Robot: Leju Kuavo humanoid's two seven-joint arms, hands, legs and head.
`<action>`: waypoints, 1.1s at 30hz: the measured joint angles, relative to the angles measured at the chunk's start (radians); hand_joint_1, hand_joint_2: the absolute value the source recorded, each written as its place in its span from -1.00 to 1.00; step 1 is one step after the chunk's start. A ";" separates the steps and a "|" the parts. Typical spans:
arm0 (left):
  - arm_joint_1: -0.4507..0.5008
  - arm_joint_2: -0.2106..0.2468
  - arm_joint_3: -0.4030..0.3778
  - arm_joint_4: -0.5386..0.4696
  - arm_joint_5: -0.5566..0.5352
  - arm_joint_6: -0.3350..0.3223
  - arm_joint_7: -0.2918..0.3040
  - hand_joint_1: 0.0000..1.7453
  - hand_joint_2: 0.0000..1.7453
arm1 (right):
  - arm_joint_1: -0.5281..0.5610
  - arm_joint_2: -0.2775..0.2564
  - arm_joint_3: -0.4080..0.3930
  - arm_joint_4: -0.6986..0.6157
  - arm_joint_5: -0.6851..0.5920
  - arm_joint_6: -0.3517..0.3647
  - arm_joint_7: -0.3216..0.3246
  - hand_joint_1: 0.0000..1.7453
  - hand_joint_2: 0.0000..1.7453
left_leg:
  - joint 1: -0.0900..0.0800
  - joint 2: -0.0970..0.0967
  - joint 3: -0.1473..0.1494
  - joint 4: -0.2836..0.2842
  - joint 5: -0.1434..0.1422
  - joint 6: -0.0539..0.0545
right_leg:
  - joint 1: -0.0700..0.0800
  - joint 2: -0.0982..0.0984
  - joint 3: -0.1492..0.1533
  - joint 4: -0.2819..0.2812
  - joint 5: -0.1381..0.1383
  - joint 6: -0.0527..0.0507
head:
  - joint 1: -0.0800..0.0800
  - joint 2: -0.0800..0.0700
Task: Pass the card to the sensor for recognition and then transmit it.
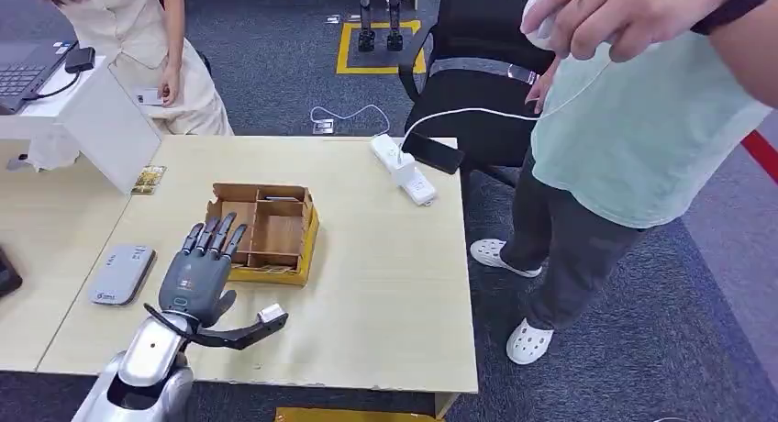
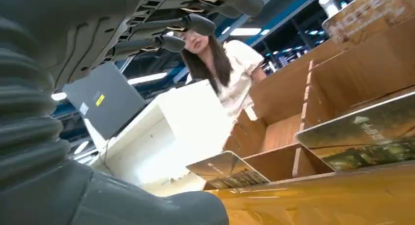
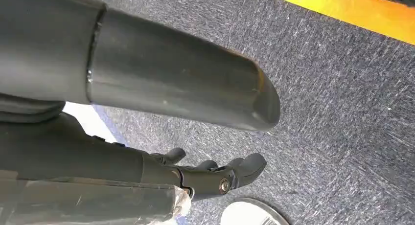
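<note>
A brown cardboard box (image 1: 266, 227) with dividers stands on the pale table (image 1: 385, 284), left of centre. Cards lie in its compartments: one card (image 2: 228, 169) leans at the near wall and a larger card (image 2: 364, 133) lies beside it. The grey flat sensor (image 1: 121, 273) lies to the left of the box. My left hand (image 1: 204, 271) hovers at the box's near left corner, fingers (image 2: 166, 41) stretched over its rim, thumb out to the right, nothing held. My right hand (image 3: 215, 175) hangs above the carpet, fingers loosely apart and empty.
Another card (image 1: 148, 178) lies by a white stand (image 1: 105, 119) at the back left. A power strip (image 1: 405, 171) and a black phone (image 1: 432, 153) lie at the table's far edge. One person (image 1: 633, 138) stands right of the table, another (image 1: 138, 37) behind it.
</note>
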 joint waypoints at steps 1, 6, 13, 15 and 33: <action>-0.002 -0.002 0.001 0.005 0.000 0.002 0.004 -1.00 1.00 | 0.000 0.000 0.000 0.000 0.000 0.000 -0.001 -1.00 -1.00 | 0.000 0.000 0.000 0.000 0.000 0.000 | 0.000 0.000 0.000 0.000 0.000 0.000 | 0.000 0.000; -0.012 -0.010 0.001 0.021 0.000 0.016 0.052 -1.00 1.00 | 0.000 0.000 0.000 0.000 0.000 0.000 -0.003 -1.00 -1.00 | 0.000 0.000 0.000 0.000 0.000 0.000 | 0.000 0.000 0.000 0.000 0.000 0.000 | 0.000 0.000; -0.031 -0.015 0.001 0.022 0.000 0.014 0.090 -1.00 1.00 | 0.000 0.000 0.000 0.000 0.000 -0.002 -0.009 -1.00 -1.00 | 0.000 0.000 0.000 0.000 0.000 0.000 | 0.000 0.000 0.000 0.000 0.000 0.000 | 0.000 0.000; -0.032 -0.015 0.001 0.023 0.000 0.014 0.090 -1.00 1.00 | 0.000 0.000 0.000 0.000 0.000 -0.002 -0.009 -1.00 -1.00 | 0.000 0.000 0.000 0.000 0.000 0.000 | 0.000 0.000 0.000 0.000 0.000 0.000 | 0.000 0.000; -0.050 -0.002 -0.002 0.077 0.000 -0.011 0.202 -1.00 1.00 | -0.003 0.002 0.000 -0.004 0.000 -0.007 -0.021 -1.00 -1.00 | 0.000 0.000 0.000 0.000 0.000 0.000 | 0.000 0.000 0.000 0.000 0.000 0.000 | 0.000 0.000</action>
